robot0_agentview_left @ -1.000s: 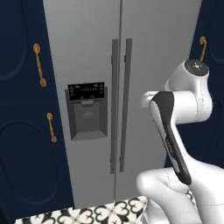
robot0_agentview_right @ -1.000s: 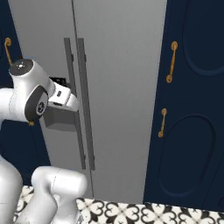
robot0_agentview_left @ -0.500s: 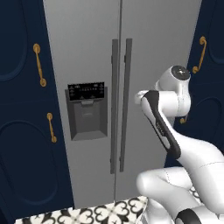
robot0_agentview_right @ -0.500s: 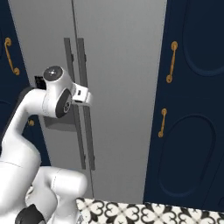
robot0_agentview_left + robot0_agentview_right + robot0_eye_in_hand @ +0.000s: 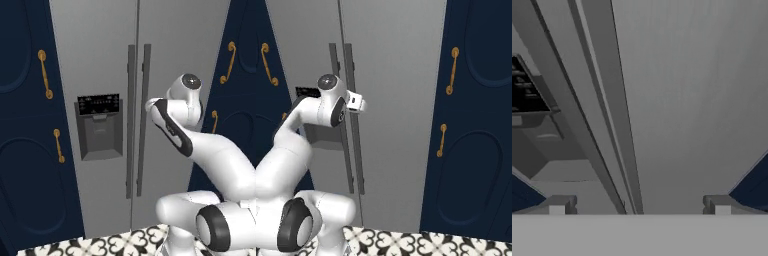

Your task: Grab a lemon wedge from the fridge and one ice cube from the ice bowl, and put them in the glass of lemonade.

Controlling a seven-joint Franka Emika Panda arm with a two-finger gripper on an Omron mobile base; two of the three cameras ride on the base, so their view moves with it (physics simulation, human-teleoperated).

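Observation:
The fridge stands straight ahead, tall and grey, both doors shut, with a black dispenser panel on its left door. Its two long dark handles run down the middle. My gripper is raised at about dispenser height, close in front of the handles. In the hand view the gripper is open wide with nothing between its fingertips, and the handles run slantwise just ahead. The lemon wedge is hidden behind the shut doors. The ice bowl and the glass of lemonade are out of view.
Navy cabinets with brass handles flank the fridge on the left and on the right. Patterned black-and-white floor tiles lie at the foot of the fridge. My own arm fills the lower right of the left base view.
The arm has swung forward and inward, carrying the hand nearer to the fridge handles. The jaws have stayed open. The fridge doors have not moved.

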